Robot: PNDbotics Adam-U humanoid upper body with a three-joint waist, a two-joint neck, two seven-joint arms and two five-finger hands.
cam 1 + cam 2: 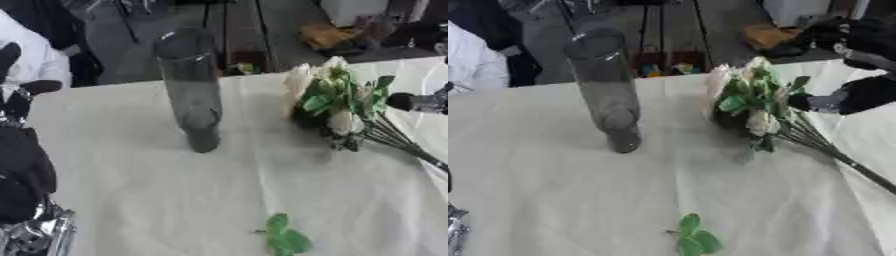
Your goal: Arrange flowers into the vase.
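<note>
Left eye view: tall clear glass vase (194, 90) upright on the cloth-covered counter (157, 200), left of centre, nothing inside. Bunch of flowers (337, 97) lying on the counter right of the vase and apart from it, white blooms and green leaves toward the vase, dark stems (407, 147) trailing off toward the right edge. Loose green leaf sprig (284, 239) alone on the cloth near the bottom edge, well apart from both. Right robot hand (424, 102) only partly in frame at the right edge, just beside the leaves; can't tell finger state here, no visible hold on the flowers. Left robot hand (24, 165) at the left edge, dark mass over silver parts; fingers not readable. Right eye view: same layout, shifted left. Right robot hand (859, 95) shows more, black with a silver joint, a tip close to or touching the leaves on the right side of the bunch; can't tell open or closed, nothing clearly gripped. Left robot hand barely a sliver at the lower left edge. Vase upright, no stems in it.
</note>
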